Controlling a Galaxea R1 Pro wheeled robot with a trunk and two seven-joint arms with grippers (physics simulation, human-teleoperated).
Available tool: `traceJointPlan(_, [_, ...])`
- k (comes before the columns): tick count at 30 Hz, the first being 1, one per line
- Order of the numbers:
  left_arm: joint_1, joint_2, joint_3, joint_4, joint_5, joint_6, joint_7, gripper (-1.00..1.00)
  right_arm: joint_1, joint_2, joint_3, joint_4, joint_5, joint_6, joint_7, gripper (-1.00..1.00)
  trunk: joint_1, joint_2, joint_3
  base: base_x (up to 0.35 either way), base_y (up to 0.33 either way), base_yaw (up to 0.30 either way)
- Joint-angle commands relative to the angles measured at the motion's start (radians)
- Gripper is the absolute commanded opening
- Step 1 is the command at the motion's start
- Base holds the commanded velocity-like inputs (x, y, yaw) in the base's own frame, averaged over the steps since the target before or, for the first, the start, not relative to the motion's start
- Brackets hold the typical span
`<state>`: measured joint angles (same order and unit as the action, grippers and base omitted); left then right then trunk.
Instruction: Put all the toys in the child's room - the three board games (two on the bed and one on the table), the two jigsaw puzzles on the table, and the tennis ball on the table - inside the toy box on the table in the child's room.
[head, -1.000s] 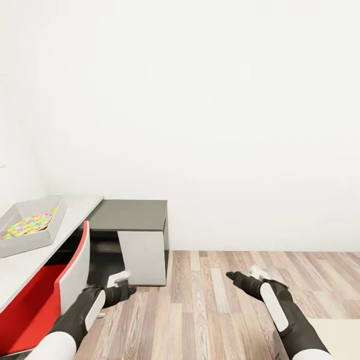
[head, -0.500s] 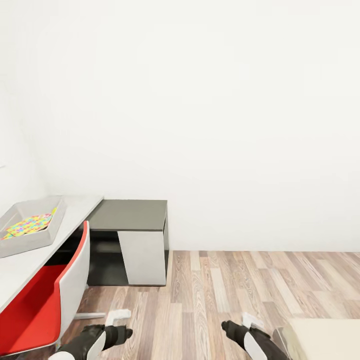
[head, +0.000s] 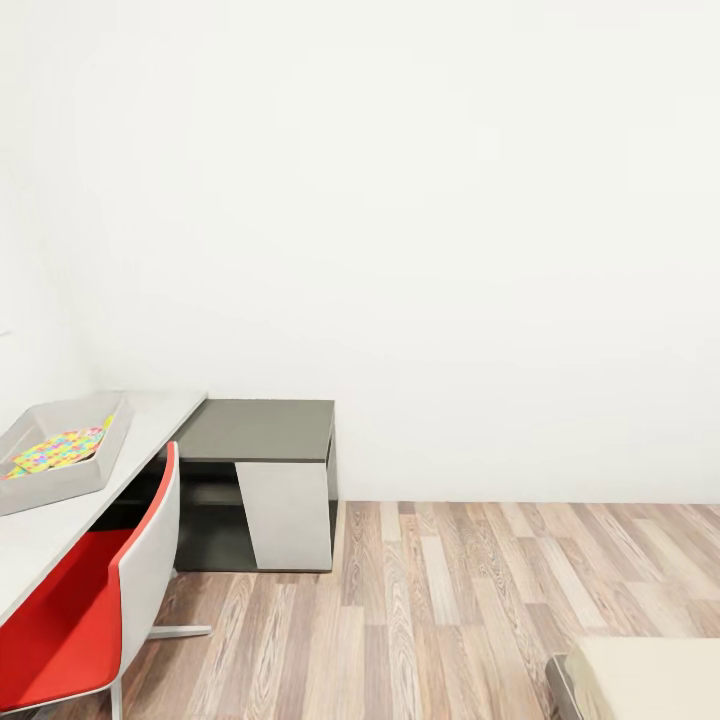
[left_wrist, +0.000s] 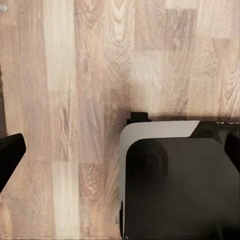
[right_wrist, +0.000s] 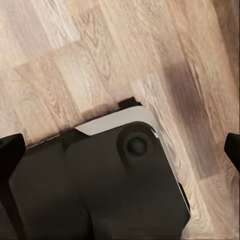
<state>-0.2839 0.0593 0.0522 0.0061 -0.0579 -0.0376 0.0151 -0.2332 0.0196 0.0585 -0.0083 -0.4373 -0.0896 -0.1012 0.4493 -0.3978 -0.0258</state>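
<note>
Floor (head: 430, 600): bare planks between cabinet and bed, open passage.
Red chair (head: 90, 600): stands against the counter (head: 150, 425), blocking its front edge.
Bed (head: 650, 680): corner juts in nearby.

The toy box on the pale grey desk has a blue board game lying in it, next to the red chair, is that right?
Not quite. In the head view, what lies in the toy box is a multicoloured jigsaw puzzle, not a blue board game. The rest holds: the box sits on the pale grey desk, with the red chair beside it.
</note>
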Motion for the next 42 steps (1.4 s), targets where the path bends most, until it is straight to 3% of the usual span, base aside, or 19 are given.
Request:
traceJointPlan(1, [0.012,0.006,0.005,0.002,-0.006,-0.009,0.005,1.0,0.019,-0.003,0.007,0.001,-0.009,-0.01,-0.003,1.0,0.001,-0.002,-0.002,0.0,0.0,0.0])
traceJointPlan(6, [0.059,0.018,0.005,0.003,-0.006,-0.014,0.011,1.0,0.1,-0.03,0.004,0.002,-0.011,-0.063,-0.003,1.0,0.001,-0.002,-0.002,0.0,0.0,0.0])
traceJointPlan(9, [0.082,0.02,0.006,0.002,-0.006,-0.016,0.012,1.0,0.114,-0.043,0.006,0.002,-0.012,-0.076,-0.003,1.0,0.001,-0.002,-0.002,0.0,0.0,0.0])
traceJointPlan(17, [0.119,0.012,0.006,0.003,-0.006,-0.014,0.014,1.0,0.121,-0.036,0.006,0.002,-0.014,-0.082,-0.002,1.0,0.001,-0.002,-0.002,0.0,0.0,0.0])
traceJointPlan(27, [0.181,0.014,0.008,0.003,-0.005,-0.037,0.014,1.0,0.121,-0.047,0.005,0.002,-0.012,-0.083,-0.002,1.0,0.001,-0.002,-0.002,0.0,0.0,0.0])
traceJointPlan(42, [0.187,0.01,0.008,0.003,-0.006,-0.044,0.014,1.0,0.121,-0.04,0.005,0.002,-0.012,-0.083,-0.002,1.0,0.001,-0.002,-0.002,0.0,0.0,0.0])
